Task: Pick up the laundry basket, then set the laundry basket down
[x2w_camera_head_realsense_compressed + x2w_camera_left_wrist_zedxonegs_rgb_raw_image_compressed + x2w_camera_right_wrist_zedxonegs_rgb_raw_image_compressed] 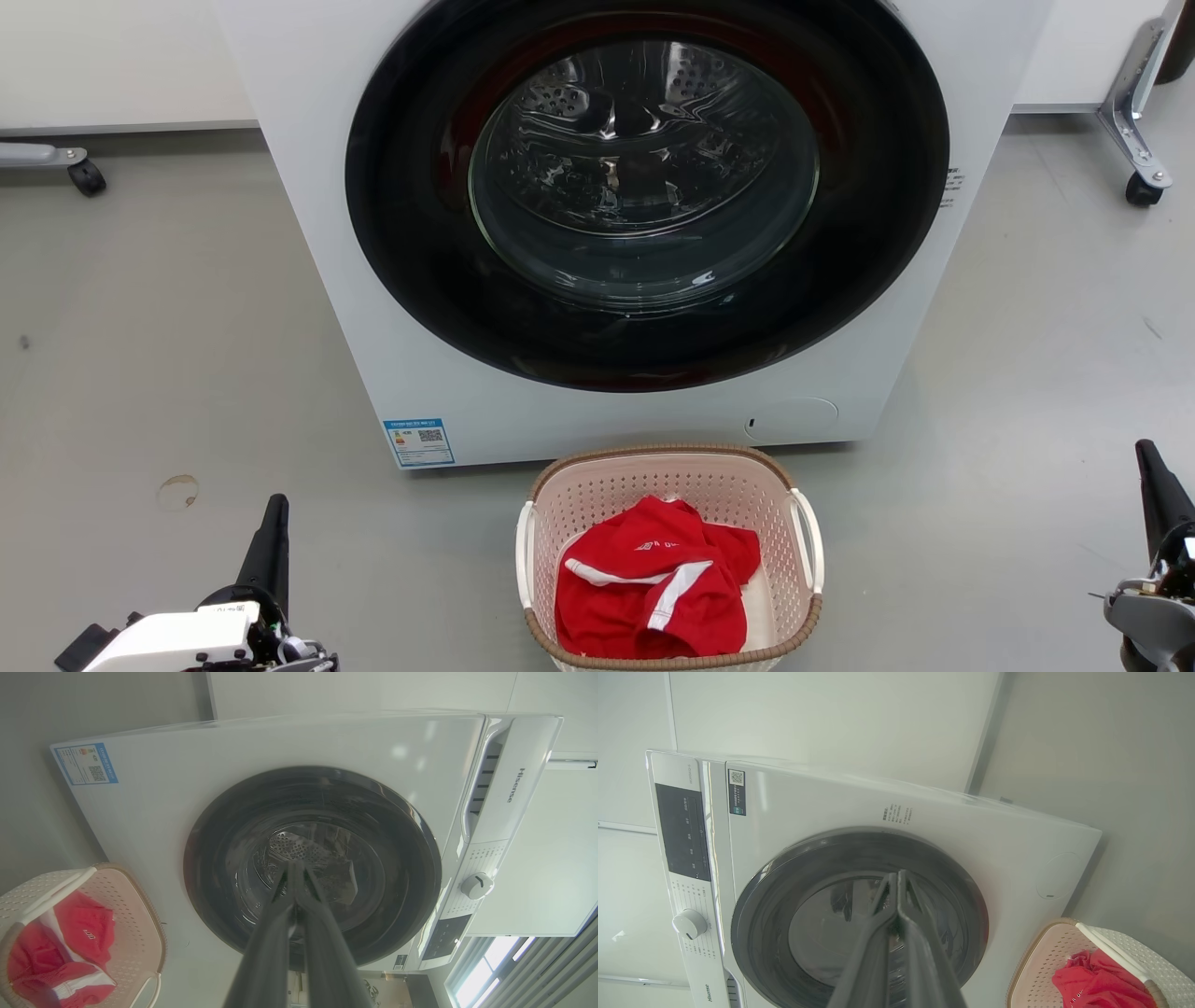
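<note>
The laundry basket point(597, 495), pale pink with a brown rim and white side handles, stands on the floor just in front of the washer, with a red garment point(653, 588) lying in it. It also appears at the lower left of the left wrist view point(135, 919) and the lower right of the right wrist view point(1041, 966). My left gripper point(274, 509) is low at the left, well clear of the basket, its fingers pressed together point(295, 865). My right gripper point(1146, 457) is far to the right, fingers also together point(898, 875). Neither touches the basket.
A white front-loading washer point(373, 280) with a dark round door point(644, 187) stands right behind the basket. Caster wheels of frames sit at the back left point(86, 175) and back right point(1144, 187). Grey floor point(168, 355) spreads on both sides.
</note>
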Controlling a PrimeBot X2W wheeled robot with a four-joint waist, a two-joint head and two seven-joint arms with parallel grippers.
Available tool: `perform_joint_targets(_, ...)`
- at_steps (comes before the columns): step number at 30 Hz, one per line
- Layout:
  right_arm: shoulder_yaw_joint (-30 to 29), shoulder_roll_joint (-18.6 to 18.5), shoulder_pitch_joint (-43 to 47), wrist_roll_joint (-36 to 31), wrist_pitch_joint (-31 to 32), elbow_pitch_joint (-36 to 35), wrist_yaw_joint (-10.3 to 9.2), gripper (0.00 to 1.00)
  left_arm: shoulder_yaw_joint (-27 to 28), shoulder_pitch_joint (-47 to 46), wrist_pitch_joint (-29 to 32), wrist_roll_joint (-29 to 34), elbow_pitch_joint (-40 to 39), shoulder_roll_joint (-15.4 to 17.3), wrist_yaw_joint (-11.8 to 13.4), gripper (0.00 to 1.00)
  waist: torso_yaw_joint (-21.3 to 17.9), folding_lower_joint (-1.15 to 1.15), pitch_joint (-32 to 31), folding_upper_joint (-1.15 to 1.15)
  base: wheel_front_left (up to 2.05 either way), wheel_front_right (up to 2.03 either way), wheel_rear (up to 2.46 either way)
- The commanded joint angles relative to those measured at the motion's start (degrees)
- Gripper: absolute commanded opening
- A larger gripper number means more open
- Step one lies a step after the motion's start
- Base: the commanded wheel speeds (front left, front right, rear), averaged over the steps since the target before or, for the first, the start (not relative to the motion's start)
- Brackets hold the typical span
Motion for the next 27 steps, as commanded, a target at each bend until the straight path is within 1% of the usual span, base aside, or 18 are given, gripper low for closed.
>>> perform_joint_targets(1, 1.00, -1.70, -2.76, 0.36, 0.43, -1.77, 0.29, 0.00, 1.78, -2.54, 0.34, -0.37, -1.74, 0.70, -0.58, 0.00, 0.00, 0.00, 0.00, 0.00, 0.00, 0.00, 0.00)
perform_joint_targets(27, 1.00, -1.70, -2.76, 0.36, 0.43, -1.77, 0.29, 0.00, 1.78, -2.54, 0.34, -0.37, -1.74, 0.70, -0.58, 0.00, 0.00, 0.00, 0.00, 0.00, 0.00, 0.00, 0.00)
